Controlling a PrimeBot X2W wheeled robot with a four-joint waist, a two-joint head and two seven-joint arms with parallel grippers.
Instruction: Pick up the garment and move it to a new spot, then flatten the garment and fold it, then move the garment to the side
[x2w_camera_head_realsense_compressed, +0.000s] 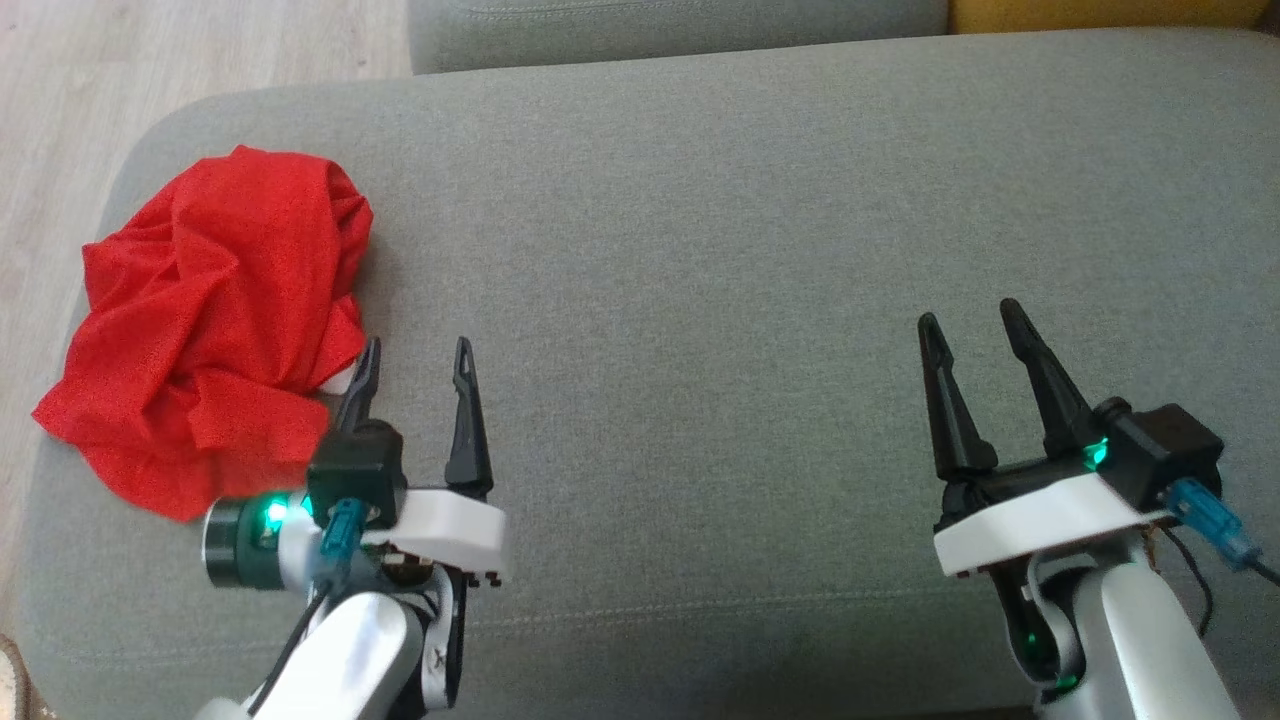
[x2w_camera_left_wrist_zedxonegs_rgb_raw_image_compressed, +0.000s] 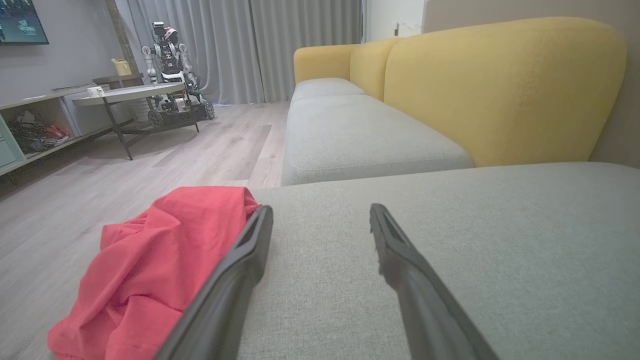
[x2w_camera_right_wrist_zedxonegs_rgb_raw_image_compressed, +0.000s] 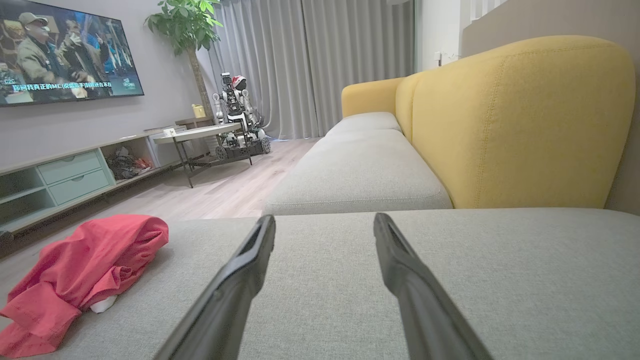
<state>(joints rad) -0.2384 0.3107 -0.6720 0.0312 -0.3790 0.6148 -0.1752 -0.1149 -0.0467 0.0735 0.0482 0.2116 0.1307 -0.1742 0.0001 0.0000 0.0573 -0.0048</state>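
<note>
Shows the left end effector (x2w_camera_head_realsense_compressed: 418, 348) spread wide and empty, one finger just beside a crumpled red garment (x2w_camera_head_realsense_compressed: 210, 320) at the left end of a grey sofa cushion (x2w_camera_head_realsense_compressed: 700, 230). Shows the right end effector (x2w_camera_head_realsense_compressed: 970, 318) likewise spread, well apart from the garment.

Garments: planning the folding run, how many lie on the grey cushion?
1: the red garment, crumpled at the left end of the cushion, beside the left pincer. More could hide beneath.

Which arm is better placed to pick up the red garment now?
Left. The left gripper is open right beside the crumpled garment; the right gripper, also open, is far across the cushion.
</note>
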